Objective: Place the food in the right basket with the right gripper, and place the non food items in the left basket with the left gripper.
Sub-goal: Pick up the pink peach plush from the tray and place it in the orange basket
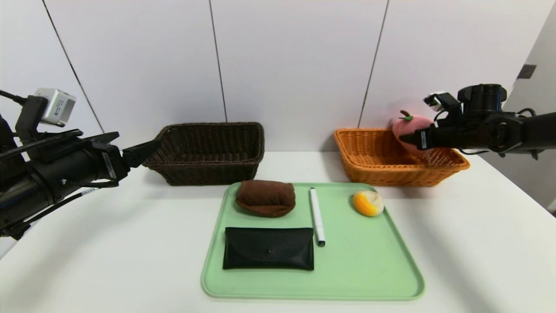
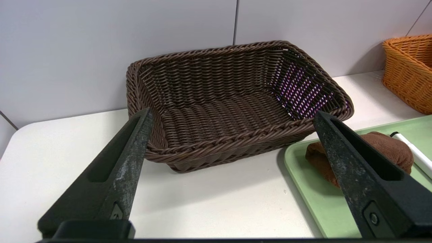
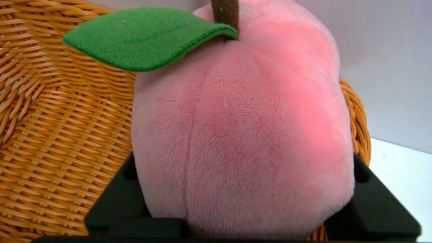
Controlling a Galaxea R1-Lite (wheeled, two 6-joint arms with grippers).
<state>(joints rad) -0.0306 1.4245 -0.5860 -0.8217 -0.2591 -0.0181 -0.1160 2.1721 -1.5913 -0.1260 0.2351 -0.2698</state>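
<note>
Placing the peach (image 1: pixel 415 124) seems in hand: it sits in the orange basket (image 1: pixel 391 176) near the surface's (image 1: pixel 130 261) back right corner, at the right hand (image 1: pixel 413 138), whose grip I can't tell. Next: full release. The left hand (image 1: pixel 139 140) gapes empty.

We are seeing two baskets (image 1: pixel 208 164) across the upper half of the frame, one tray (image 1: pixel 347 278) at lower centre, one plush peach (image 1: pixel 412 126), one orange-and-white piece (image 1: pixel 368 203), one pouch (image 1: pixel 269 250), one cloth bundle (image 1: pixel 266 198) and one pen (image 1: pixel 316 215).
</note>
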